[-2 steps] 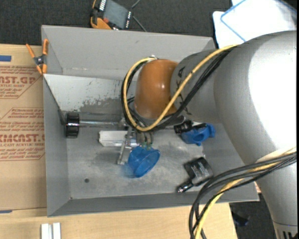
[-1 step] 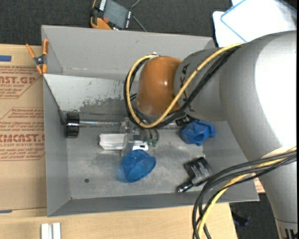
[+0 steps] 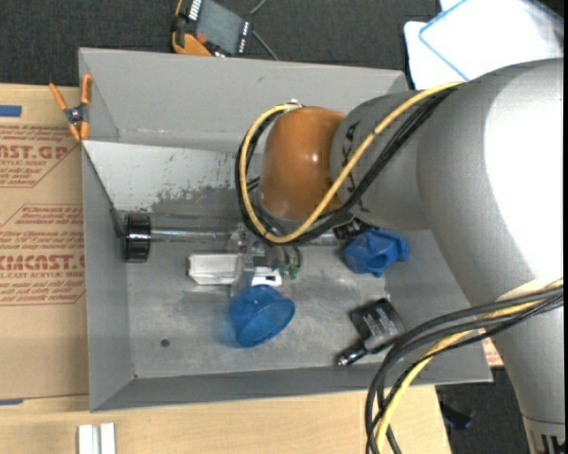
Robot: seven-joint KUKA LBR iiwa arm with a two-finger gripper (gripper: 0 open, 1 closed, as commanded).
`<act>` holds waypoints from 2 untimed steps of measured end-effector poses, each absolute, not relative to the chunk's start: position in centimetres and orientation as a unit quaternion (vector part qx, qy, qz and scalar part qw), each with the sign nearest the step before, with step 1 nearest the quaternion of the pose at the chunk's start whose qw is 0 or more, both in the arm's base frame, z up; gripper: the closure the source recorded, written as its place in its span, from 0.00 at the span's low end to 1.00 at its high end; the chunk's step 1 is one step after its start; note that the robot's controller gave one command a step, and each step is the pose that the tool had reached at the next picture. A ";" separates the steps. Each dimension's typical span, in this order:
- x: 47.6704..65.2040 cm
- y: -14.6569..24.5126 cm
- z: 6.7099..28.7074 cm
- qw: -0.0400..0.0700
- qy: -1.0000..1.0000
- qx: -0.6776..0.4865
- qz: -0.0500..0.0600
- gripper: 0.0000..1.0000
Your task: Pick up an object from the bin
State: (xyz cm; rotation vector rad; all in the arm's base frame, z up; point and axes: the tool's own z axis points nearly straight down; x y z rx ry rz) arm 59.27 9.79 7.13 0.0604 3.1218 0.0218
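Five loose things lie on the scuffed grey metal floor of the bin (image 3: 170,353). Nearest, toward the front right, is a small black clip (image 3: 374,323), angular and hard-looking, with a thin dark stem pointing to the front left. Left of it, about the middle of the front, lies a blue cup (image 3: 260,318) of smooth plastic, round-bodied and tapering.

Just behind the cup's upper edge is the pincer (image 3: 263,272), a cluster of small metal and white parts under the arm's wrist. Whether it is released or clenched cannot be told. The cup sits just in front of the pincer and very near it, though contact cannot be made out.

Just beside the pincer's left is a flat white block (image 3: 212,270), rectangular with a dull sheen. To the right, at about the same depth, sits a crumpled blue lump (image 3: 374,252), soft and irregular.

Farther back on the left lies a tool (image 3: 137,236) with a stubby black handle and a slim shiny metal shaft running right toward the pincer. Above it all hangs the glossy, rounded orange cover (image 3: 298,173), ringed by yellow and black cables (image 3: 249,173).
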 end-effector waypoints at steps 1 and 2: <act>58.8 9.8 8.9 0.002 1.000 0.019 0.006 1.00; 59.1 9.8 11.8 0.007 1.000 0.019 0.007 1.00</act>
